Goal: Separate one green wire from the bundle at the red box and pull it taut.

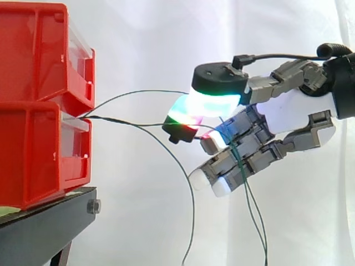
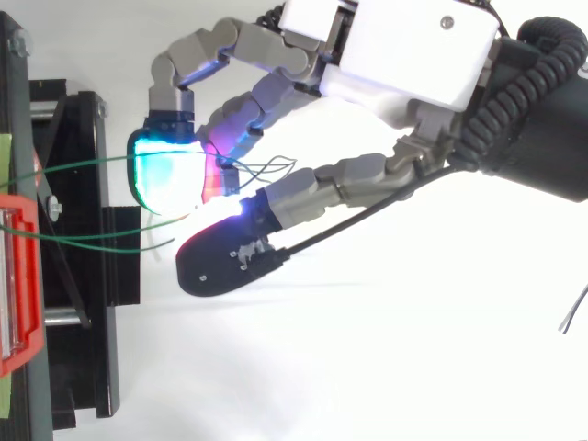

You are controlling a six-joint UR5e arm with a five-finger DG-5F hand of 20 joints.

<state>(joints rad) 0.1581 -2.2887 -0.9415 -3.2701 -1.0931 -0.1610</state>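
The task looks roughly half done, as I judge it: a wire is in the grip, but the separating and tightening are not finished. The two stacked red boxes [image 1: 39,105] sit at the left on the black stand [image 1: 44,227]. The bundle of green wires [image 1: 90,115] comes out of the gap between them and fans to the right.

The robot hand [image 1: 299,111] reaches in from the right, well apart from the boxes, with its fingers curled. Two glowing fingertips [image 1: 213,104] are closed against each other at its left end. The other fingers fold under the palm and hold nothing that I can make out, though thin wire ends hang down past them.

Of the wires, the straight strand [image 1: 127,121] runs nearly level from the boxes into that pinch and looks close to taut. The upper wire [image 1: 138,92] arcs slack above it and passes behind the larger pad — whether it is gripped too I cannot tell. The drooping wire [image 1: 190,183] falls loose below the robot hand.

What is left is to free the straight strand from its neighbours and draw it rightward until no sag remains.
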